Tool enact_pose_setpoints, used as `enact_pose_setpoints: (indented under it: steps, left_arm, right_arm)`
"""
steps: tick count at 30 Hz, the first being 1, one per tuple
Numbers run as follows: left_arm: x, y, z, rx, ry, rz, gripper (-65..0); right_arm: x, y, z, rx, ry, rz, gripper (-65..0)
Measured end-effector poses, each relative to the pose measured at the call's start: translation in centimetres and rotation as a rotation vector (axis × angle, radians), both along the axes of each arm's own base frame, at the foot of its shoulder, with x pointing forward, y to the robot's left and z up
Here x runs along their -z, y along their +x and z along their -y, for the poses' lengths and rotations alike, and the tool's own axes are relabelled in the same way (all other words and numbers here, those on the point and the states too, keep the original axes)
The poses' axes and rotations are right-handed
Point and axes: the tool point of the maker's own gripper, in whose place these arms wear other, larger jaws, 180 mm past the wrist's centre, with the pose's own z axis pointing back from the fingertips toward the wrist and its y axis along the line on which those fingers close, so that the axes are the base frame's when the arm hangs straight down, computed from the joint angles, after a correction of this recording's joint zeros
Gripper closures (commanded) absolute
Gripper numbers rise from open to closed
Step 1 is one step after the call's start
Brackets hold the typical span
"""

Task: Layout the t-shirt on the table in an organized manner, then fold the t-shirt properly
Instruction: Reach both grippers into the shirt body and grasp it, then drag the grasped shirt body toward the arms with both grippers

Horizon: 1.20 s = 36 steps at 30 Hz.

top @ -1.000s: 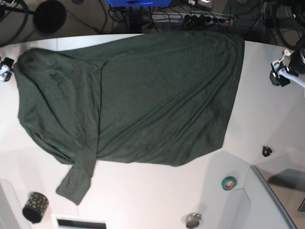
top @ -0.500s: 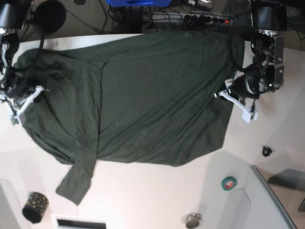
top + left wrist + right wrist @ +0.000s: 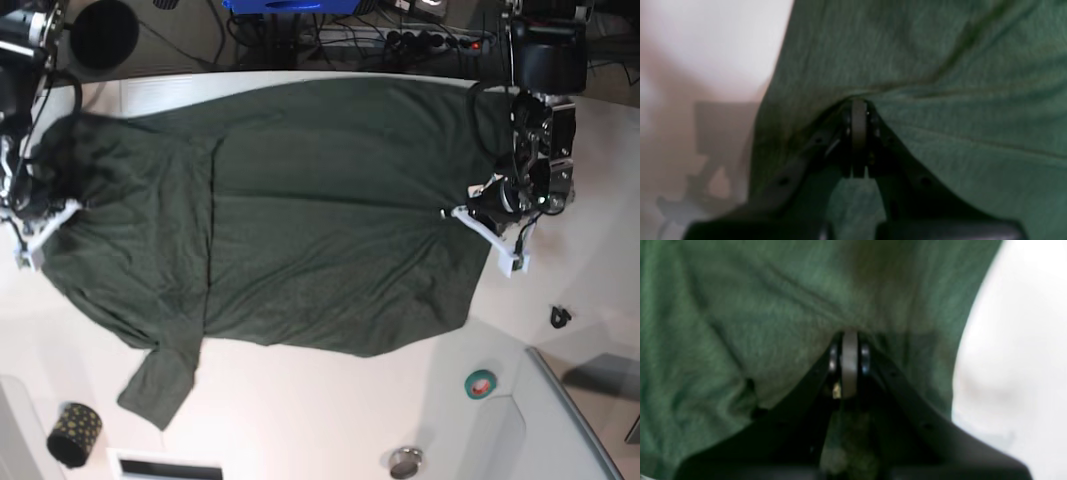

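Dark green t-shirt (image 3: 300, 210), white table (image 3: 300, 410)

Left tool (image 3: 478, 222) clamped shut; right tool (image 3: 40, 222) clamped shut.

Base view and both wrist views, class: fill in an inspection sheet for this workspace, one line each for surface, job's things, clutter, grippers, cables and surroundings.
Surface: white table, bare along the near side.
Job's things: green t-shirt spread across the table, wrinkled; one sleeve sticks out toward the near edge.
Clutter: tape roll, round metal piece, black spotted cup, small black clip, grey tray.
Grippers: left gripper shut on the t-shirt's edge; right gripper shut on the opposite edge.
Cables: a tangle behind the table with a power strip.
Surroundings: blue object at the back.
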Motion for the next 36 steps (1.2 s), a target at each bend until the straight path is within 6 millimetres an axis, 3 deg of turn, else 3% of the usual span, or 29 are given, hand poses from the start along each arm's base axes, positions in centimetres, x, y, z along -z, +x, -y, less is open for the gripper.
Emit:
enact_pose_setpoints:
  steps: [8, 16, 19, 22, 26, 29, 31, 36]
  left_arm:
    - [-0.4, 4.7, 1.2, -0.005, 0.022, -0.006, 0.0]
    - [-0.9, 7.0, 1.8, -0.026, 0.003, 0.03, 0.0]
    - [-1.2, 6.0, 2.4, -0.014, -0.004, 0.018, 0.0]
    - [-2.9, 5.0, 0.9, -0.08, -0.027, 0.042, 0.0]
    - [-7.5, 5.3, -2.3, -0.155, 0.007, 0.151, 0.0]
    - [-9.8, 3.9, -3.0, -0.158, 0.024, 0.179, 0.0]
    - [-9.4, 1.7, -2.3, -0.111, 0.013, 0.164, 0.0]
    - [-4.4, -5.2, -0.3, -0.12, -0.093, 0.029, 0.0]
  right_arm:
    - [0.2, 4.1, 0.5, 0.028, 0.002, 0.056, -0.6]
    - [-0.5, 5.2, 1.1, 0.025, -0.012, 0.051, -0.5]
    - [-1.1, 3.9, 2.4, 0.001, -0.082, 0.004, -0.2]
    - [-3.1, 2.7, 3.6, -0.031, -0.177, 0.035, -0.2]
    - [-6.2, 2.6, 1.5, -0.103, -0.229, 0.15, -0.2]
    - [-7.1, 1.2, -0.1, -0.13, -0.247, 0.147, -0.2]
    - [-6.8, -0.7, -0.4, -0.129, -0.262, 0.11, -0.2]
    - [-5.3, -3.2, -2.0, -0.089, -0.199, 0.084, -0.2]
